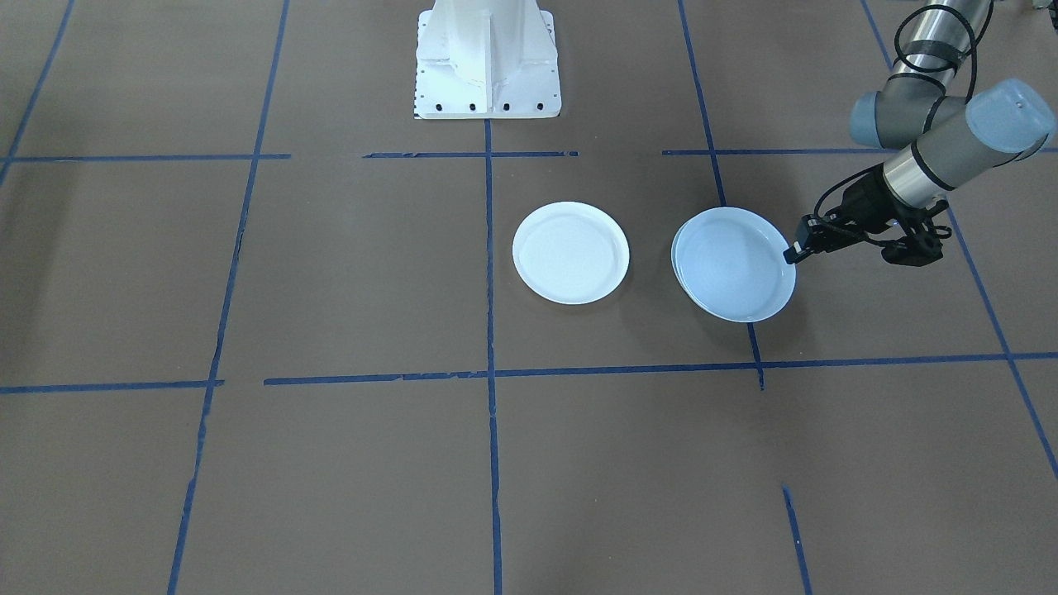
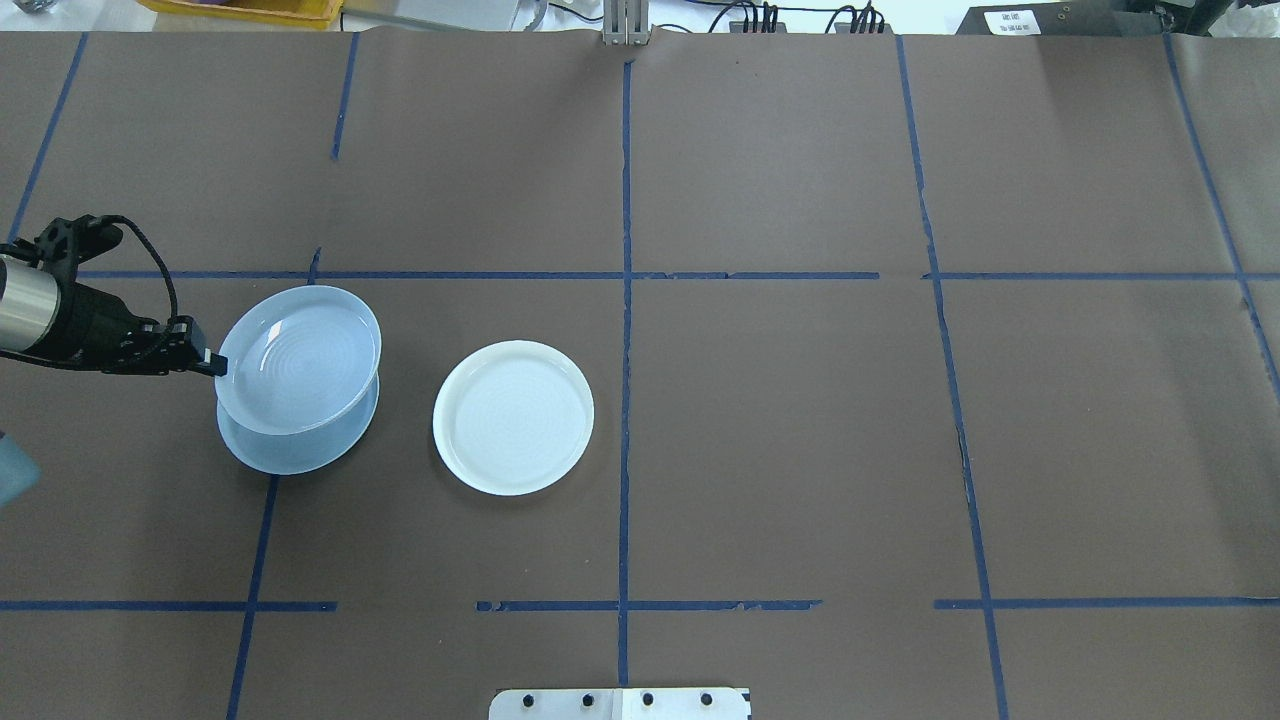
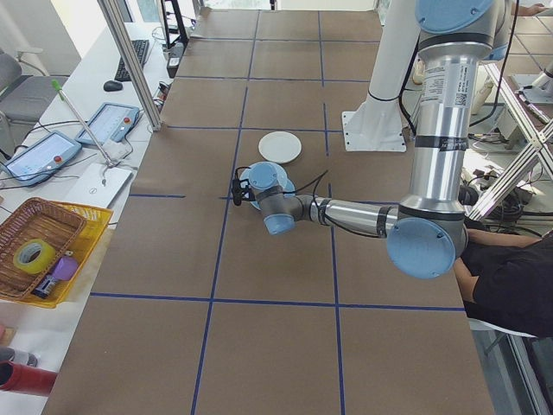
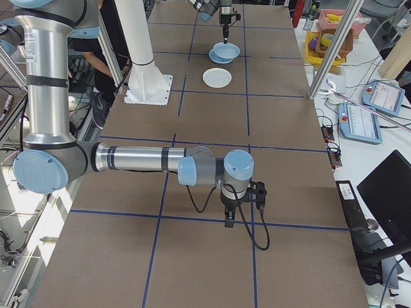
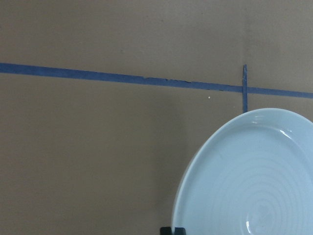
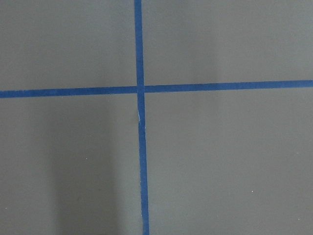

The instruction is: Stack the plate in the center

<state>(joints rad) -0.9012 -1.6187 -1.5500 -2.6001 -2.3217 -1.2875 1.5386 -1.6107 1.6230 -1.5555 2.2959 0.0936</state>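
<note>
My left gripper (image 2: pixel 213 365) is shut on the rim of a pale blue plate (image 2: pixel 300 355) with faint concentric rings and holds it off the table. Directly under it, partly covered, the pale blue-grey center plate (image 2: pixel 300 455) lies flat on the table. From the front the held plate (image 1: pixel 734 264) hangs at the left gripper (image 1: pixel 792 252). The left wrist view shows the held plate (image 5: pixel 254 181) at lower right. My right gripper (image 4: pixel 229 221) hangs over a tape cross far from the plates; I cannot tell whether it is open or shut.
A white plate with a cream rim (image 2: pixel 513 417) lies beside the two blue plates, near the table's middle line. The white robot base (image 1: pixel 488 66) stands at the table's edge. Blue tape lines (image 6: pixel 139 90) grid the brown surface. A person (image 3: pixel 510 277) sits by the base.
</note>
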